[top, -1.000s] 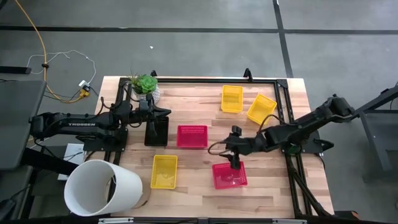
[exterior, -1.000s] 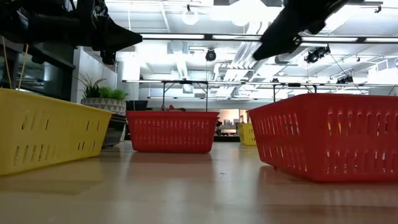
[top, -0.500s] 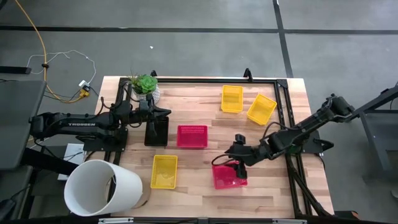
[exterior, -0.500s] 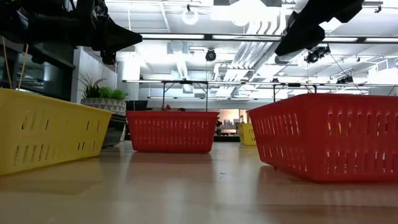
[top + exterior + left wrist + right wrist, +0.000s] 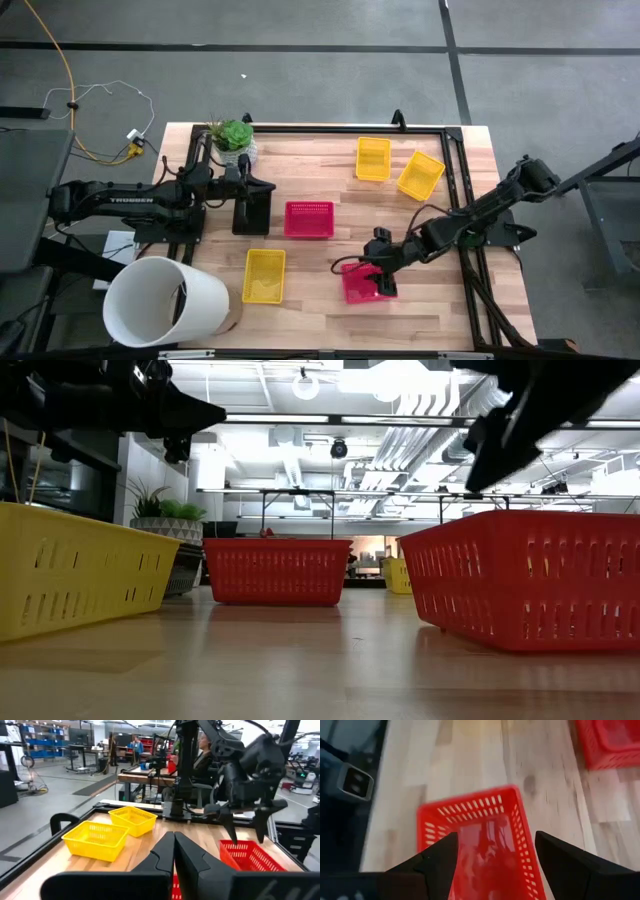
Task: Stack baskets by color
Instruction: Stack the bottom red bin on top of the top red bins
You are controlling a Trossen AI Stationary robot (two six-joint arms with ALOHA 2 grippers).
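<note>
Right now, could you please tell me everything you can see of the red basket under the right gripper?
The red basket is small and rectangular, plastic by its look, with slotted lattice walls and an open top. It sits upright on the wooden table, near the front edge, apart from the other baskets. It looks empty. The right gripper hangs over it with fingers open, pointing down into the opening; the views do not settle whether a finger touches the rim.

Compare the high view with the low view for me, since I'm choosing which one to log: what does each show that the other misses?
Only the high view shows the white bucket. Only the low view shows the room's ceiling lights. Both show the near red basket, the middle red basket and the plant.
</note>
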